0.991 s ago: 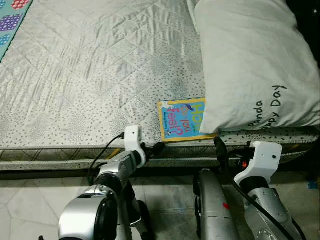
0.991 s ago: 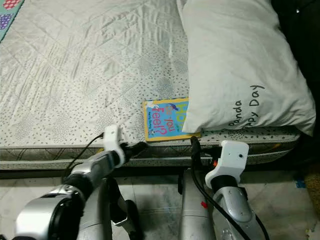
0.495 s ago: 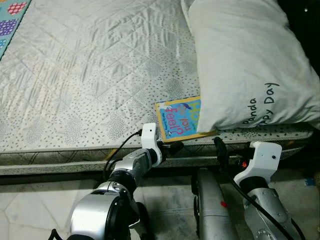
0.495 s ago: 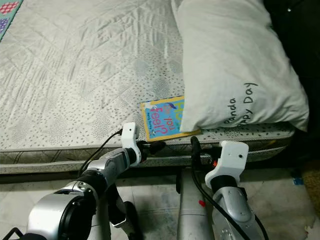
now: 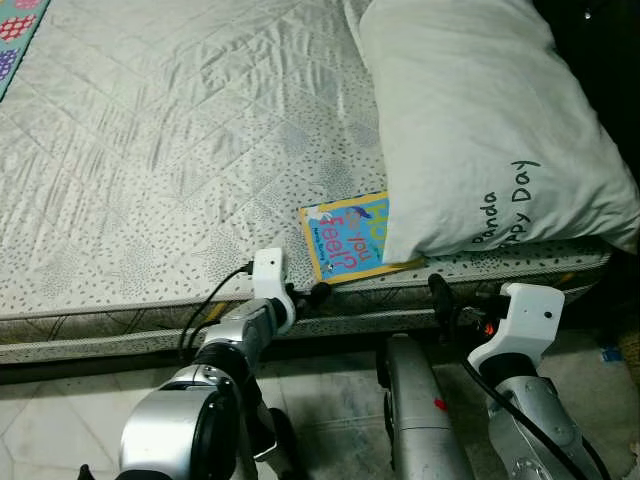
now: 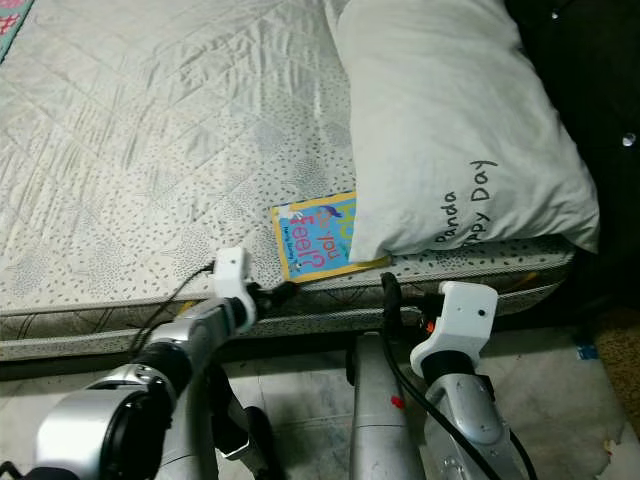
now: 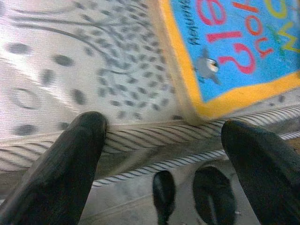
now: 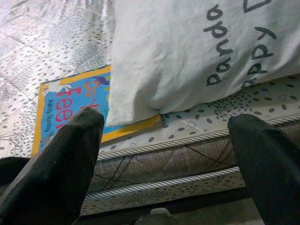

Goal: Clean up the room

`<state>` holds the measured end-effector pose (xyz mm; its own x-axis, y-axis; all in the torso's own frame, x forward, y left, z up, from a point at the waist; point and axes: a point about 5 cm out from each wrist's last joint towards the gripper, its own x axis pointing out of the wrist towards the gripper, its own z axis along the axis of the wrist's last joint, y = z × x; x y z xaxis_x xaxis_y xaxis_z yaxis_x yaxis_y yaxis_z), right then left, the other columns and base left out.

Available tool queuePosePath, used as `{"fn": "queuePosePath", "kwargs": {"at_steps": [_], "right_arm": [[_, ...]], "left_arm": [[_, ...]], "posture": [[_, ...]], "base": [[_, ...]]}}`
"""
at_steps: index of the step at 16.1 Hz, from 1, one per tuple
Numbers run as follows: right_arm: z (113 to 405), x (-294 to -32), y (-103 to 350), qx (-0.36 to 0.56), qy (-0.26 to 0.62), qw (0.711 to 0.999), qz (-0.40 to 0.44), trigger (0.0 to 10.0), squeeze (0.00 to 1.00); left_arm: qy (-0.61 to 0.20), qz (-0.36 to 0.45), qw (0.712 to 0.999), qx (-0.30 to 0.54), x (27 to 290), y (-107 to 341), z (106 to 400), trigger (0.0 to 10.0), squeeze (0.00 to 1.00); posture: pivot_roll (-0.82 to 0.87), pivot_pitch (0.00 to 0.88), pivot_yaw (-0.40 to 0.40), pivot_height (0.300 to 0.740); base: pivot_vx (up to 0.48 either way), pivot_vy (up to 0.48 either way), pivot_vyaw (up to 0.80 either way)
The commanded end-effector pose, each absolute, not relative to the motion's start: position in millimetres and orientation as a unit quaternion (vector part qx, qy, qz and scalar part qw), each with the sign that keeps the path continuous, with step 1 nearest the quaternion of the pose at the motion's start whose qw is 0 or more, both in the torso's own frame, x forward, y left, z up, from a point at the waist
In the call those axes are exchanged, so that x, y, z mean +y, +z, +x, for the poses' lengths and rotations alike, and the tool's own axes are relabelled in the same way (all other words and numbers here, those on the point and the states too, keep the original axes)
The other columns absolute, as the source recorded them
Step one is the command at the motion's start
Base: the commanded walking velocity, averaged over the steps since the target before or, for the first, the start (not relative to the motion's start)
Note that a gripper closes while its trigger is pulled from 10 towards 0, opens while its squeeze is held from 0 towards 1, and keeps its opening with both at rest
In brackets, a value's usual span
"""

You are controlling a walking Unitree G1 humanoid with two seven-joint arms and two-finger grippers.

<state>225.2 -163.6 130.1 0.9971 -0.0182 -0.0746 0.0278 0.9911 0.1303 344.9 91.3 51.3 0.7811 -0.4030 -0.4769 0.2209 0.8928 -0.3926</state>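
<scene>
A thin blue book (image 5: pixel 345 240) with a yellow border lies flat near the front edge of the bed (image 5: pixel 180 150). Its right part is tucked under a large white pillow (image 5: pixel 480 130) printed "Panda Happy Day". My left gripper (image 5: pixel 318 293) is open at the mattress edge, just below and left of the book's near corner (image 7: pixel 201 105), not touching it. My right gripper (image 8: pixel 168 124) is also open and empty. It hangs in front of the mattress side (image 8: pixel 178 161), below the pillow's front corner.
A colourful patterned blanket (image 5: pixel 12 30) shows at the far left of the bed. Pale tiled floor (image 5: pixel 50 430) runs below the bed frame. A dark space (image 5: pixel 610 90) lies to the right of the pillow, and a small blue scrap (image 5: pixel 610 353) lies on the floor there.
The view has drifted a little. My left gripper reached right toward the book's corner half a second ago and has since drawn back slightly left. The right arm has stayed put.
</scene>
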Motion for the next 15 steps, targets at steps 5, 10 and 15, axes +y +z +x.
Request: {"fn": "queuePosePath", "kwargs": {"at_steps": [5,10,15], "right_arm": [[232.1,-159.4,127.1,0.038,-0.002,0.996,0.075,10.0,0.00],[246.0,-159.1,130.6,0.020,0.002,0.997,0.076,10.0,0.00],[269.3,-146.0,148.6,0.004,0.000,0.994,0.112,10.0,0.00]], "left_arm": [[-0.140,-0.162,0.920,0.328,113.9,27.7,329.0,10.0,0.00],[-0.119,-0.161,0.939,0.281,135.4,41.5,340.3,10.0,0.00],[-0.120,-0.140,0.981,0.058,170.4,97.5,332.3,10.0,0.00]], "posture": [[-0.33,0.212,0.105,0.586],[-0.32,0.158,0.110,0.586],[-0.26,0.092,0.127,0.586]], "base": [[0.000,0.000,0.00],[0.000,0.000,0.00],[0.000,0.000,0.00]]}}
